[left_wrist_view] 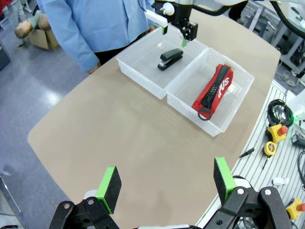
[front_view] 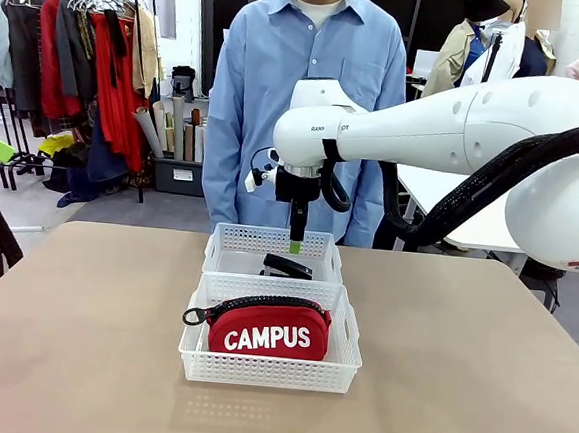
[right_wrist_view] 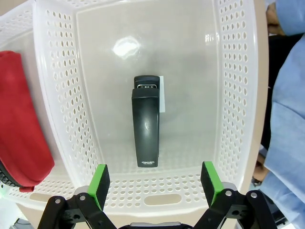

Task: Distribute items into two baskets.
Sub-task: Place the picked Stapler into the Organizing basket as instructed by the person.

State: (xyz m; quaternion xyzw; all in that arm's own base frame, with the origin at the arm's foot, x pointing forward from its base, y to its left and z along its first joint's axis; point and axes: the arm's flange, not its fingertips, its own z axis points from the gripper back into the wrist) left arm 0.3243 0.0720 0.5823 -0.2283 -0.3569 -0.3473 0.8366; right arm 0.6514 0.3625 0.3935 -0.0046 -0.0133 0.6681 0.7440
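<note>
Hovering over the far basket (front_view: 229,240), right gripper (right_wrist_view: 155,178) w/ fingers spread wide, nothing between the green pads (right_wrist_view: 99,181). Black stapler (right_wrist_view: 146,123) lies flat on that basket's clear bottom, directly below. Near basket (front_view: 348,360), touching the far one, holds the red CAMPUS pouch (front_view: 268,331), black zip strap (front_view: 197,316) poking toward robot's left. Left gripper (left_wrist_view: 164,183) is well back from both baskets, above bare table (left_wrist_view: 119,138), fingers apart, empty. Person (front_view: 310,88) in blue shirt stands at far edge, just behind the baskets.
</note>
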